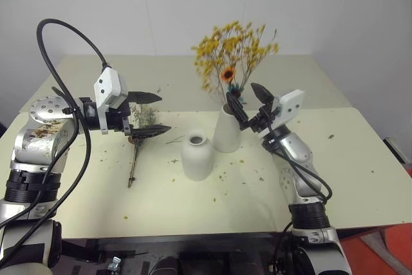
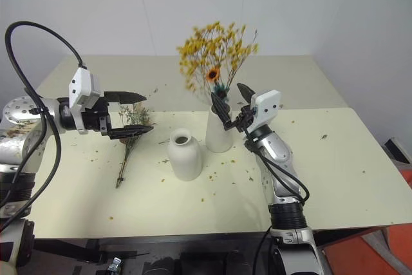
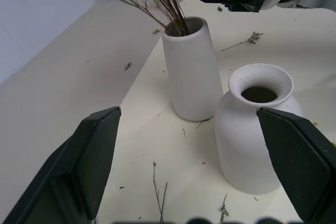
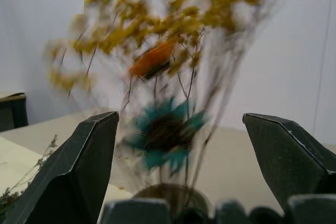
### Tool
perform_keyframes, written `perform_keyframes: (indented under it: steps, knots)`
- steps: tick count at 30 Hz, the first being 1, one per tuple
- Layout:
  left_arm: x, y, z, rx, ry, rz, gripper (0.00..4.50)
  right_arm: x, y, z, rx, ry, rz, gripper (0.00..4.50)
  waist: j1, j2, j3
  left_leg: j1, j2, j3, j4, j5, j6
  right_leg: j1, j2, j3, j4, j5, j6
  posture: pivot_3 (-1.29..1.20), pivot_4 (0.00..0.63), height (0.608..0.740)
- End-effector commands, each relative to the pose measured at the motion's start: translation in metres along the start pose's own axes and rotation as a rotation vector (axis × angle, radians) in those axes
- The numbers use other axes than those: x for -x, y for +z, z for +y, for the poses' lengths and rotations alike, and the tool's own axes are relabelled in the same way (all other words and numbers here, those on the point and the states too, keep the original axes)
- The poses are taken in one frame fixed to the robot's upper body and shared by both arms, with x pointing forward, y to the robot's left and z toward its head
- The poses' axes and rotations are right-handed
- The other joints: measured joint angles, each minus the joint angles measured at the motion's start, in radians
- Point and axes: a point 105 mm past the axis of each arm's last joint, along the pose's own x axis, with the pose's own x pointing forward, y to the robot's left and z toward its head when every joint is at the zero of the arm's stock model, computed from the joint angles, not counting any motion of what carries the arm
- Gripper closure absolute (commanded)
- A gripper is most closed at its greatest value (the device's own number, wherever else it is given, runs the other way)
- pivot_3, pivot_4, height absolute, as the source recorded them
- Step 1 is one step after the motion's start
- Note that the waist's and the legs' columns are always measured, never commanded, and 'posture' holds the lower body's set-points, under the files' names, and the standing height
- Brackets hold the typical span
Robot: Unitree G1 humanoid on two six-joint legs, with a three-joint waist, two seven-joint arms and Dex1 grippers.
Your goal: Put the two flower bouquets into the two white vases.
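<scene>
The yellow-orange bouquet (image 1: 230,49) with its small sunflower and teal bloom (image 4: 165,136) stands in the taller white vase (image 1: 226,132) at mid table. My right gripper (image 1: 243,93) is open just above the vase's mouth, a finger on either side of the stems and nothing gripped. The shorter, rounded white vase (image 1: 196,154) stands empty just in front and to the left. The grey-green bouquet (image 1: 136,152) lies flat on the table to the left. My left gripper (image 1: 164,113) hovers open above its sprigs, pointing toward the vases (image 3: 191,72).
Crumbs and bits of twig (image 1: 226,175) are scattered over the cream table (image 1: 360,178). A seam runs across the table behind the vases. The wall stands close behind the table's far edge.
</scene>
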Motion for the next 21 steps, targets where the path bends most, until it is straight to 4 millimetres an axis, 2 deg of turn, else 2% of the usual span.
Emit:
perform_keyframes:
  steps: [1, 7, 13, 18, 21]
  knots:
    - [0.002, 0.008, 0.004, -0.041, 0.02, -0.007, 0.0, 0.005, 0.019, -0.001, 0.036, 0.007, -0.043, 0.02, 0.0, 0.0, 0.0, 0.0, 0.0, 0.0, 0.0, 0.0, 0.0, 0.0, 0.0, 0.0, 0.0, 0.0, 0.0, 0.0, 0.15, 0.74]
    - [0.002, 0.007, 0.004, -0.037, 0.021, -0.008, 0.0, 0.015, 0.025, 0.0, 0.054, 0.017, -0.031, 0.02, 0.002, 0.0, 0.0, 0.0, 0.0, 0.0, 0.0, 0.0, 0.0, 0.0, 0.0, 0.0, 0.0, 0.0, 0.0, 0.0, 0.15, 0.74]
    - [0.01, 0.008, 0.005, -0.014, 0.067, -0.036, 0.0, 0.038, 0.05, 0.001, 0.079, 0.118, -0.004, 0.02, 0.011, 0.0, 0.0, 0.0, 0.0, 0.0, 0.0, 0.0, 0.0, 0.0, 0.0, 0.0, -0.001, 0.0, 0.0, 0.0, 0.15, 0.74]
    - [0.028, 0.012, -0.002, 0.046, 0.158, -0.072, 0.0, 0.067, 0.07, -0.001, 0.125, 0.267, 0.16, 0.02, 0.013, -0.001, 0.0, 0.0, 0.0, 0.0, 0.0, 0.0, 0.0, 0.001, 0.0, 0.0, -0.001, 0.0, 0.0, 0.0, 0.15, 0.74]
    - [0.04, 0.006, -0.005, 0.079, 0.24, -0.048, 0.0, 0.086, 0.073, 0.005, 0.053, 0.389, 0.315, 0.02, 0.01, -0.001, 0.0, 0.0, 0.0, 0.0, 0.0, 0.0, 0.0, 0.001, 0.0, 0.0, -0.002, -0.001, 0.001, 0.0, 0.15, 0.74]
